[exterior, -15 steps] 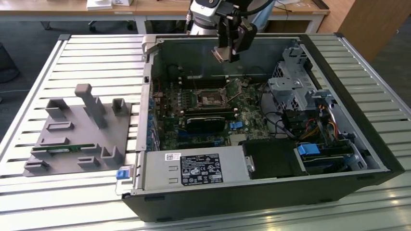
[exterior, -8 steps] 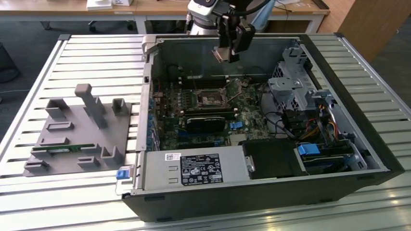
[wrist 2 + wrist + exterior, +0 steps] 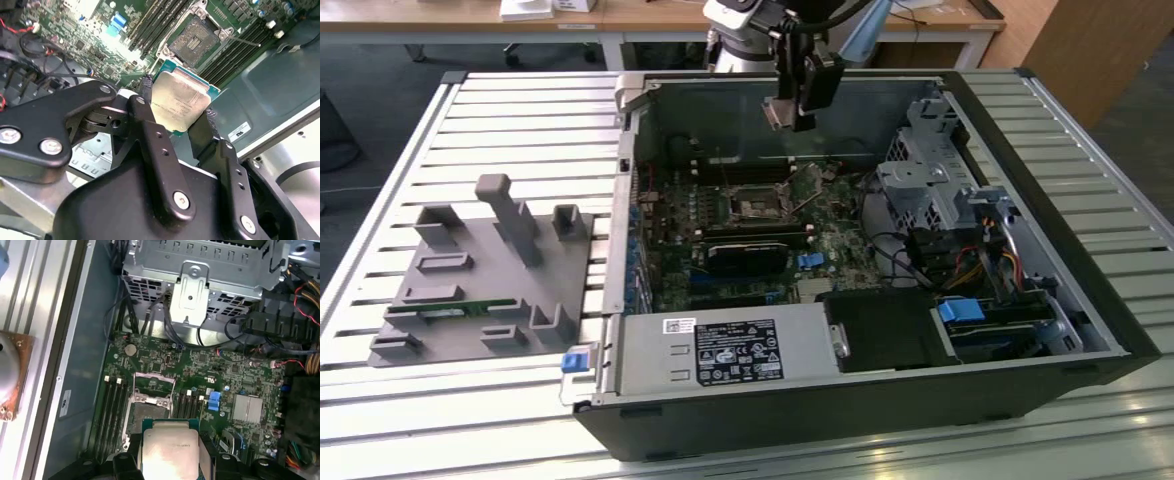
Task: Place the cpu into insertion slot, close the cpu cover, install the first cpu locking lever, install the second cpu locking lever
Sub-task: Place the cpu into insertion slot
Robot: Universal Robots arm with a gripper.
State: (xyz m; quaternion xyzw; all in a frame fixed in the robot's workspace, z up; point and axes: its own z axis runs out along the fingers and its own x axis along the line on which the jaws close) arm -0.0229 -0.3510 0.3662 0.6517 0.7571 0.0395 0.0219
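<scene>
In the exterior view's upper middle, the gripper (image 3: 795, 118) is hovering over the open computer case (image 3: 881, 415), fingers (image 3: 152, 130) clamping the cpu (image 3: 180, 102) by opposite edges above the bare insertion slot (image 3: 195, 42). Keeping it level and square seems key; its orientation marks are unreadable.

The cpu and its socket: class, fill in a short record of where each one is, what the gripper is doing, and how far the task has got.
gripper: shut on the cpu, in the air above the open computer case
cpu: held by two opposite edges, metal top showing in both wrist views, not touching the board
insertion slot: on the motherboard, uncovered, no chip in it
cpu cover: open
task stage: cpu not yet placed
</scene>
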